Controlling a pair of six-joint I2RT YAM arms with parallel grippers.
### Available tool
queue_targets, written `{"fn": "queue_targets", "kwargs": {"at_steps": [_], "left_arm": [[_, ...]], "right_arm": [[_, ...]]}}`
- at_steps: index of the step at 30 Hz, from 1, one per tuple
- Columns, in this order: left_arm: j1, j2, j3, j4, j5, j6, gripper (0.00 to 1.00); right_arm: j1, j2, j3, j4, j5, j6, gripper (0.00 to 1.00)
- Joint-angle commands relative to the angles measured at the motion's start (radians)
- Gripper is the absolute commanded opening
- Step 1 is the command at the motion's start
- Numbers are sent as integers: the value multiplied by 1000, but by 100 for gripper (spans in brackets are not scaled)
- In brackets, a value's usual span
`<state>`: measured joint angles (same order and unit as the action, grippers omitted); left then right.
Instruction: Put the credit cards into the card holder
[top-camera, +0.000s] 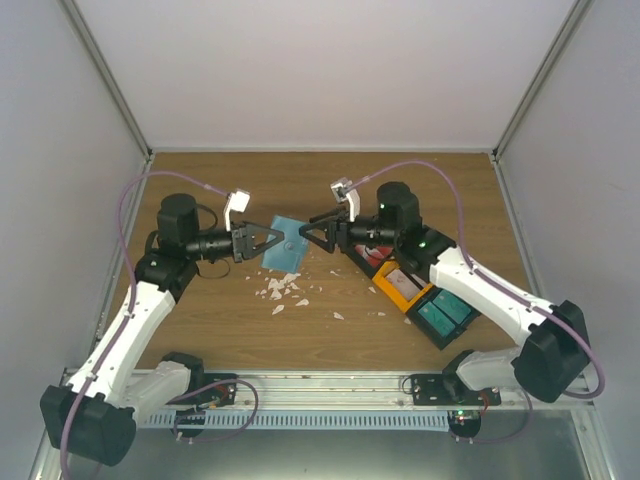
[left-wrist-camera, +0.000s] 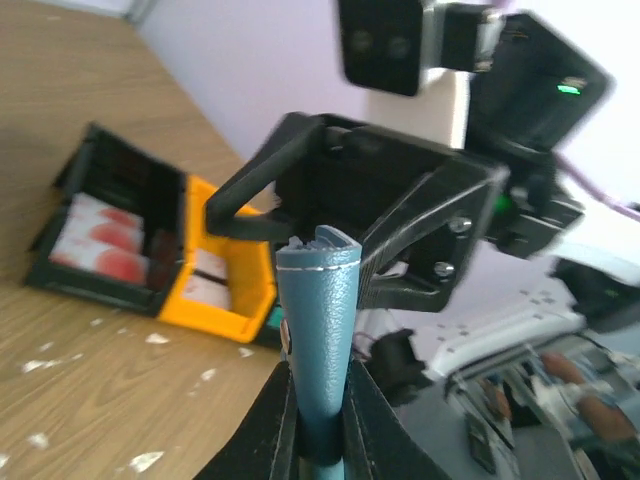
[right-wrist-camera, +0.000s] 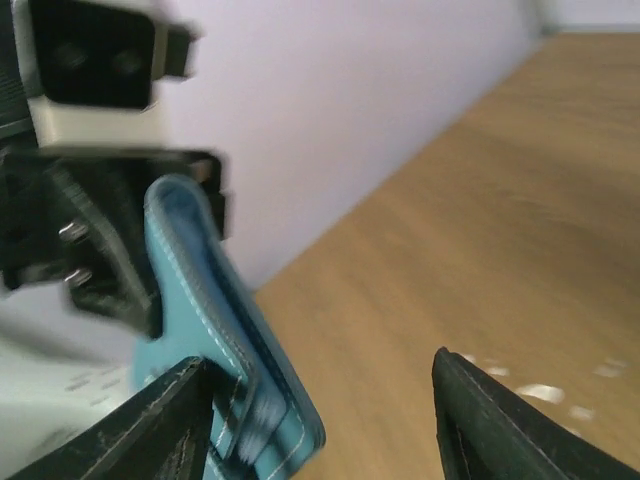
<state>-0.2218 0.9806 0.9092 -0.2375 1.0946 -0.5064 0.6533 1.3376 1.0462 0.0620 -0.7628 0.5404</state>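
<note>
The card holder (top-camera: 288, 243) is a dull-blue sleeve held up off the table between the two arms. My left gripper (top-camera: 274, 243) is shut on its left edge. In the left wrist view the holder (left-wrist-camera: 318, 320) stands upright, pinched between the jaws of that gripper (left-wrist-camera: 320, 385). My right gripper (top-camera: 305, 233) is open at the holder's right edge. In the right wrist view the holder (right-wrist-camera: 215, 330) lies against the left finger (right-wrist-camera: 150, 425), with a wide gap to the other finger. Credit cards (left-wrist-camera: 95, 240), white with red patches, lie in a black bin (left-wrist-camera: 120, 160).
A row of bins lies under the right arm: black (top-camera: 372, 258), orange (top-camera: 402, 288) and teal (top-camera: 445, 316). White scraps (top-camera: 280, 290) are scattered on the wooden table (top-camera: 220, 330) below the holder. White walls close in the back and sides.
</note>
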Motion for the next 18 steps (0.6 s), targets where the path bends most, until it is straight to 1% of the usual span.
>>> {"fn": "queue_targets", "kwargs": {"at_steps": [1,3,5,10,15,18], "left_arm": [[-32,-33,-89,119,-252,-54,0],[-42,-27,-118,142,-316,-76,0],[-49,-12,-140,172,-335,-97,0],[-58,21,-164,200,-339,-119,0],[-59,20,-178,204,-339,-119,0],[-60,12,-180,196,-344,-114,0]], "right_arm": [[83,-32,21,-229,537,-23,63],[151,-27,31,-256,677,-7,64],[206,-16,38,-253,736,8,64],[277,57,90,-280,761,20,64],[293,99,105,-295,761,26,63],[295,125,123,-338,832,44,61]]}}
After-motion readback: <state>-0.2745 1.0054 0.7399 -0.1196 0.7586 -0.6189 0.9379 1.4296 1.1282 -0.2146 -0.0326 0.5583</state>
